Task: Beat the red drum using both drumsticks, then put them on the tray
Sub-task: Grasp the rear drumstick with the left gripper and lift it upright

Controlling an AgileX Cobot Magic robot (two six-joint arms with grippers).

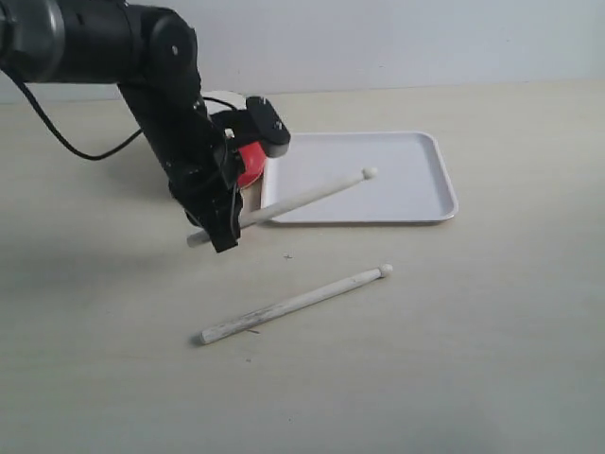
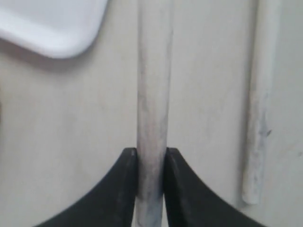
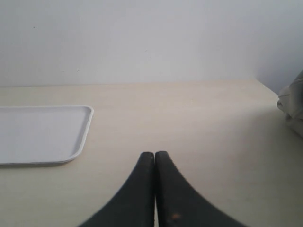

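We count two drumsticks, one red drum, one tray and two claws.

The first drumstick [image 1: 302, 197] is clamped between the two fingers of the left claw [image 2: 151, 153], close to its thick end. A short piece of the stick comes out behind the claw. Its bead tip is over the tray [image 1: 416, 194], but we cannot tell whether it touches the white surface.

The second drumstick [image 1: 293, 305] lies free on the desk [image 1: 473, 359], in front of the tray and apart from it. Its bead tip points to the right in the exterior view.

The red drum [image 1: 250, 163] stands just beside the left short side of the tray. The left arm hides most of it, so we see only a small red part.

The right claw [image 3: 155, 158] has its two fingers pressed together with nothing between them. It is over the desk, well away from the tray. The exterior view shows one arm only, the left.

At the edge of the right wrist view a grey shape [image 3: 292, 104] is cut off, and we cannot say what it is. The left wrist view shows only one corner of the tray, and both drumsticks are cut off there before their tips.
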